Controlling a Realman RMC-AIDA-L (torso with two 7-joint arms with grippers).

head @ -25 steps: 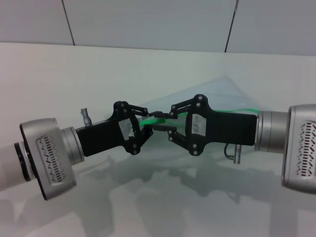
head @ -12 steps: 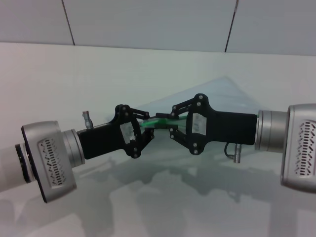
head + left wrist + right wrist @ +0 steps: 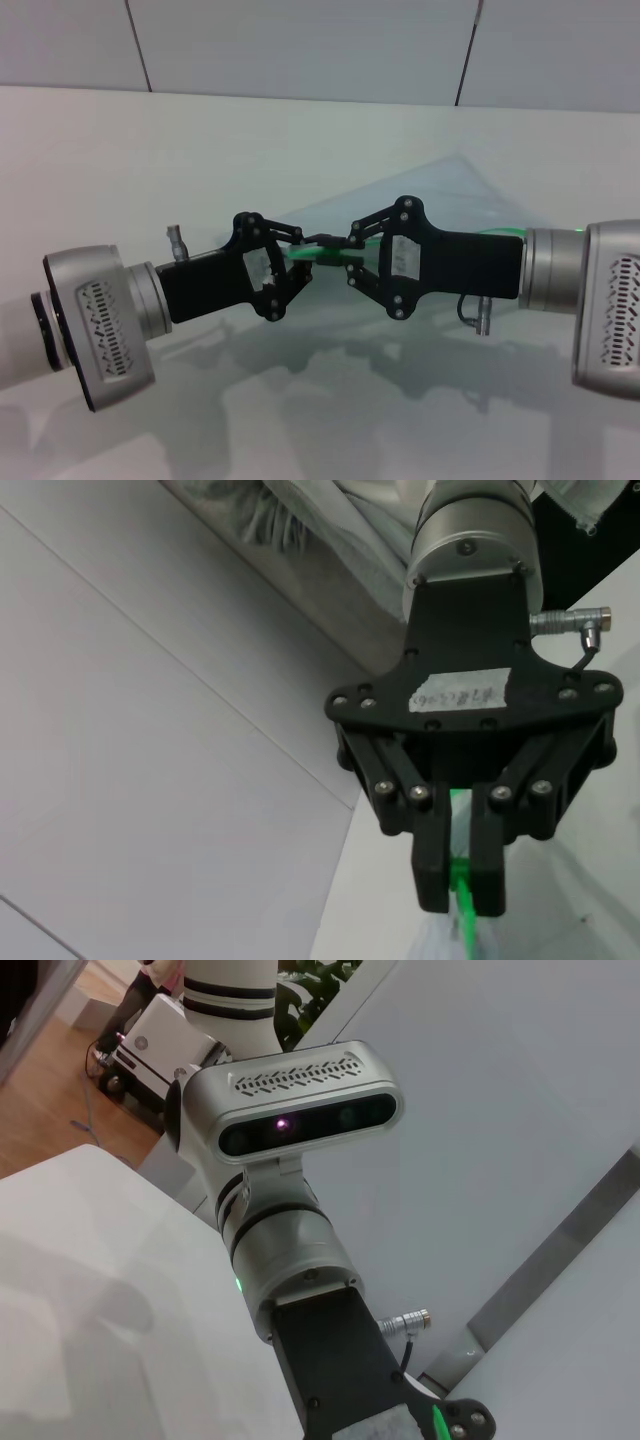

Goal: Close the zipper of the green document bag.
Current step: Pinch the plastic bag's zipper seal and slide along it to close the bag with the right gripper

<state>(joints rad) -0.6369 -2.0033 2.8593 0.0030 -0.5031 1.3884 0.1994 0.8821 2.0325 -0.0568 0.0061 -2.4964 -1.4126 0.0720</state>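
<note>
The green document bag [image 3: 440,195], a translucent pale pouch, is held up off the white table [image 3: 150,150] between both arms, one corner pointing up. Its bright green zipper [image 3: 300,253] runs along the lower edge, mostly hidden behind the right gripper's body, and shows again as a thin line farther right. My left gripper [image 3: 303,243] comes in from the left and is shut on the bag's green edge. Facing it tip to tip, my right gripper [image 3: 338,250] is shut on the zipper. In the left wrist view the right gripper [image 3: 460,895] pinches the green zipper [image 3: 466,925].
A grey panelled wall [image 3: 300,40] rises behind the table. The right wrist view shows the left arm's wrist camera housing [image 3: 300,1110] against the wall, and some equipment on a wooden floor [image 3: 40,1090] beyond the table's edge.
The right gripper has shifted slightly right and down along the green edge. The left gripper moved a little at first, then held still. The bag stays lifted.
</note>
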